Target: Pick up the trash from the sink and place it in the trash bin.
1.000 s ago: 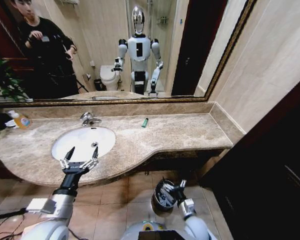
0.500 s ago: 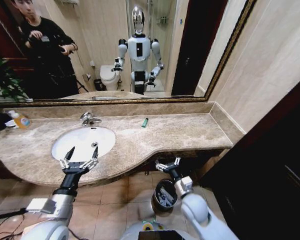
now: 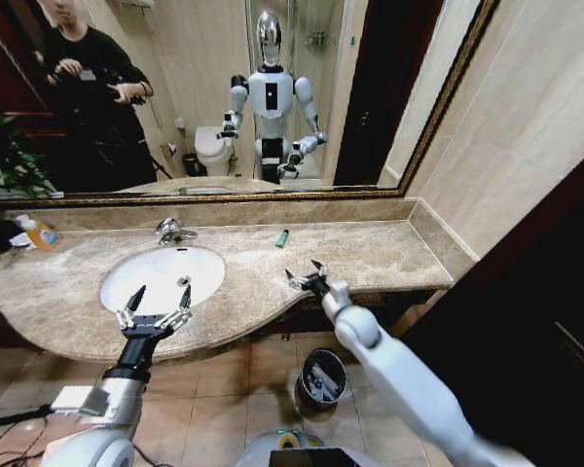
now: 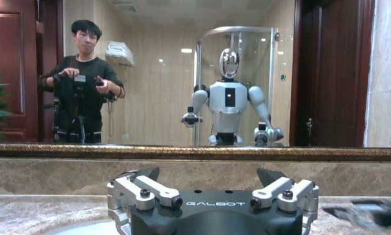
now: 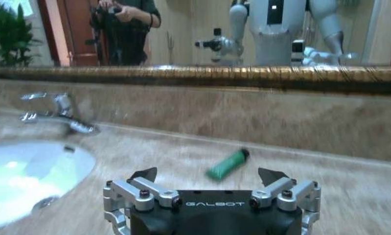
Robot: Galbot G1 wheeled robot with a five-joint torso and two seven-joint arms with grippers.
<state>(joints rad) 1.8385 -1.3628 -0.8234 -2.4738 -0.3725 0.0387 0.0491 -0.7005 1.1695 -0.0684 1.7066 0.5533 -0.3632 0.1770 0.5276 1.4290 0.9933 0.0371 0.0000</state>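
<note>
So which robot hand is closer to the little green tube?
The right gripper, open above the counter's front edge, is closer to the green tube. The left gripper hovers farther off, over the sink.

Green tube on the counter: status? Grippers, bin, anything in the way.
Right gripper open, over the counter edge, short of the green tube. Left gripper open at the sink. Trash bin on the floor below. Path clear.

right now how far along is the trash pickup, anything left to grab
Done: the trash bin on the floor already holds some pieces, and the sink basin looks bare. In hand: nothing; the right gripper is open and empty over the counter edge, facing the small green tube. The left gripper hovers open at the sink's front rim. Left: that green tube near the back wall.
</note>
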